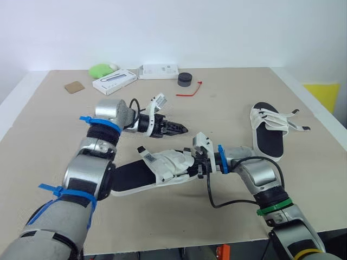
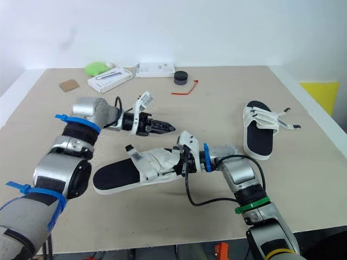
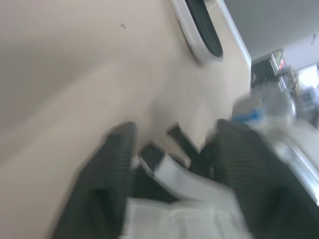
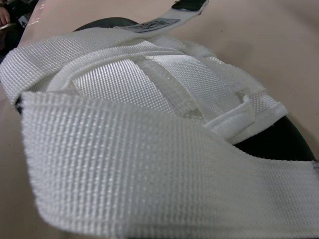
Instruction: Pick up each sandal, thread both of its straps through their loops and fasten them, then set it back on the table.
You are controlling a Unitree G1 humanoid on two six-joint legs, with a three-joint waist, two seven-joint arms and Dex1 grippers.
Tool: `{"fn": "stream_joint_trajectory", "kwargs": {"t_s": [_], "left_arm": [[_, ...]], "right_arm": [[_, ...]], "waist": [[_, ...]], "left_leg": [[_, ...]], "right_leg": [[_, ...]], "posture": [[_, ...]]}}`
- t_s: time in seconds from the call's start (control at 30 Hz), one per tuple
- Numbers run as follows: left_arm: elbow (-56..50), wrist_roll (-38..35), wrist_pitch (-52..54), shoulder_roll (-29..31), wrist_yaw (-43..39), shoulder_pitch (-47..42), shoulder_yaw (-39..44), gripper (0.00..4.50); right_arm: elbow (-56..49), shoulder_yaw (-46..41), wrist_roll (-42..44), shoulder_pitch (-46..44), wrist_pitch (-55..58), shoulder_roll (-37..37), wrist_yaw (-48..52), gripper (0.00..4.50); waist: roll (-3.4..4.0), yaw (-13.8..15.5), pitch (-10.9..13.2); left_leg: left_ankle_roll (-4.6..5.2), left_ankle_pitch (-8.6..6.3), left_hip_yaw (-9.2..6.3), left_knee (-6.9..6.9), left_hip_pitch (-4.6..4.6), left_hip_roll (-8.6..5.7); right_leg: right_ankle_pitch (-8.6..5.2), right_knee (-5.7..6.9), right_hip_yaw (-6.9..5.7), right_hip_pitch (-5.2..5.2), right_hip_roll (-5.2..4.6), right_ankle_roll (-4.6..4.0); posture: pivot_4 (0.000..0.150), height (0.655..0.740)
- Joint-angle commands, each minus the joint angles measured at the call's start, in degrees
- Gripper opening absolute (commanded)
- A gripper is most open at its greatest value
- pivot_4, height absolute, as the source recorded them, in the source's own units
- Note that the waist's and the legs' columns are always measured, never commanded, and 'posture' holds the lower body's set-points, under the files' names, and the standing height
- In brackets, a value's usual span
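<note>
White webbing straps (image 1: 172, 162) on the near sandal (image 1: 133, 177) are the work in hand. That sandal lies flat near the front edge of the desk (image 1: 227, 97), about midway along it. The right tool (image 1: 198, 161) is up against the strap side of the sandal; I cannot tell whether it is clenched on the webbing. The left tool (image 1: 174, 129) hovers released just behind the sandal, apart from it.

To do this well, I judge the right tool should steady the sandal while the left takes a strap end by its tip. It can then feed the strap straight through its loop without twisting the webbing.

The second sandal (image 1: 268, 135) lies near the right edge, strap ends splayed outward.

As for containers, a white box (image 1: 114, 81) and a second white box (image 1: 158, 71) sit at the far edge. Both are closed, so their contents are hidden.
</note>
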Motion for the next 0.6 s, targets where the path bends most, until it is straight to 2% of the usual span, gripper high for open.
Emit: {"fn": "stream_joint_trajectory", "kwargs": {"t_s": [0.03,0.13,0.23,0.37,0.43,0.5,0.6], "left_arm": [[-22.68,-6.71,1.42,7.11,-7.06,6.07,-3.38,3.65],[-36.69,-11.51,0.2,12.89,-10.43,11.93,-2.29,3.65],[-51.35,-19.85,0.73,21.36,-16.03,20.34,1.91,3.65],[-57.81,-26.4,3.41,26.9,-16.3,26.93,3.36,3.65],[-59.66,-26.65,2.6,28.49,-15.35,29.67,2.35,3.65],[-62.79,-22.88,-1.69,31.25,-14.23,34.9,-1.83,3.65],[-63.34,-18.21,-6.47,31.84,-10.7,39.86,-6.49,3.65]], "right_arm": [[4.61,3.23,-3.21,3.14,2.19,-0.68,-1.61,0.0],[4.67,3.31,-3.22,3.16,2.19,-0.55,-1.62,0.0],[5.26,3.55,-3.39,2.89,1.87,-0.4,-1.38,0.0],[6.67,3.71,-3.55,1.89,1.32,-0.05,-0.92,0.0],[7.49,3.73,-3.61,1.22,1.14,0.21,-0.74,0.0],[8.22,3.91,-3.68,0.54,0.89,0.61,-0.59,0.0],[8.67,4.14,-3.8,0.15,0.6,0.83,-0.31,0.0]], "waist": [[0.04,-0.09,0.03],[0.05,0.01,0.03],[0.07,-0.26,0.04],[-0.06,0.03,0.01],[-0.09,-0.01,0.0],[-0.12,-0.1,0.01],[-0.14,-0.1,0.0]], "left_leg": [[0.0,0.0,0.0,-0.01,0.0,0.0],[-0.01,0.0,-0.02,-0.04,0.01,0.03],[-0.01,0.0,0.0,-0.01,0.09,0.04],[0.0,-0.01,0.02,-0.02,0.14,0.11],[0.02,0.0,0.01,0.1,0.18,0.11],[0.02,0.0,0.04,0.22,0.23,0.1],[0.02,0.0,0.08,0.2,0.3,0.11]], "right_leg": [[-0.01,0.0,0.0,0.0,0.0,-0.01],[-0.02,0.03,-0.02,0.0,0.01,-0.04],[-0.02,0.02,-0.01,0.04,0.0,-0.06],[-0.07,0.03,-0.06,0.05,0.02,-0.19],[-0.16,0.02,-0.06,0.04,0.02,-0.43],[-0.15,0.02,-0.01,-0.04,0.01,-0.42],[-0.14,0.01,0.04,-0.03,0.0,-0.45]], "posture": [[0.15,0.74],[0.15,0.74],[0.15,0.74],[0.15,0.74],[0.15,0.74],[0.15,0.74],[0.15,0.74]]}}
